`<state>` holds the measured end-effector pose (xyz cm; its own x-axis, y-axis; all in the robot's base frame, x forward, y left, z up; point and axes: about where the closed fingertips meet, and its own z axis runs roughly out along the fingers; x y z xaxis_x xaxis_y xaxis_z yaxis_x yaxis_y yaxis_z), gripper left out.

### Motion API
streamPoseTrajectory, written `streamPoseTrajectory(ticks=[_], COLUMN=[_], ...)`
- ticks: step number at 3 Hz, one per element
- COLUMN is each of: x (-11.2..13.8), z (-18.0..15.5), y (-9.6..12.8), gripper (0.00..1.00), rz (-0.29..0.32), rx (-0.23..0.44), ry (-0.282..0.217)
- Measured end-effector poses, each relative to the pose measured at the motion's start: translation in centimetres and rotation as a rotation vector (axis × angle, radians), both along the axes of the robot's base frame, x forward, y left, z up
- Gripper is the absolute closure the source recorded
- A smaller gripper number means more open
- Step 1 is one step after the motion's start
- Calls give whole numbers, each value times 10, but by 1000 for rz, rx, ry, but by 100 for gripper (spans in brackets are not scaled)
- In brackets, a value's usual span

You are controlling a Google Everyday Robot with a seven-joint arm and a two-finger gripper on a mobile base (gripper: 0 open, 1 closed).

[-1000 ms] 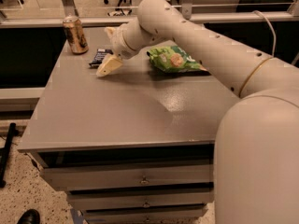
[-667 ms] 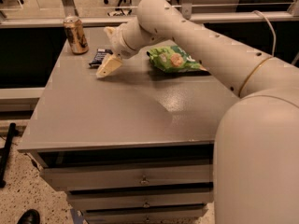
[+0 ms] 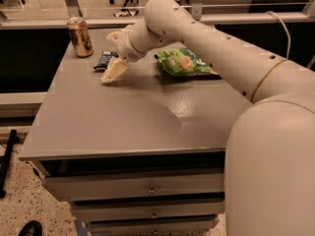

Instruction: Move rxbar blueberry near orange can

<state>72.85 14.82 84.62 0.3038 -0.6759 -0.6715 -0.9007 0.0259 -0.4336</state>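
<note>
The orange can stands upright at the far left corner of the grey table. The rxbar blueberry, a dark blue flat bar, lies on the table just right of the can, partly hidden behind my gripper. My gripper hangs at the end of the white arm, low over the table, right beside and in front of the bar. Only one cream fingertip shows plainly.
A green chip bag lies on the table to the right of the gripper, under the arm. The table has drawers along its front. Chair bases and a glass wall stand behind it.
</note>
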Motion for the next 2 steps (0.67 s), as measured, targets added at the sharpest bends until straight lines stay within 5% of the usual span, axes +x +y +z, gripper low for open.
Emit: streamPoseTrajectory(ticks=[1, 2], x=[0, -20], z=[0, 22], y=[0, -24], gripper=[41, 37], rz=[0, -36], rx=[0, 74], ry=[0, -14])
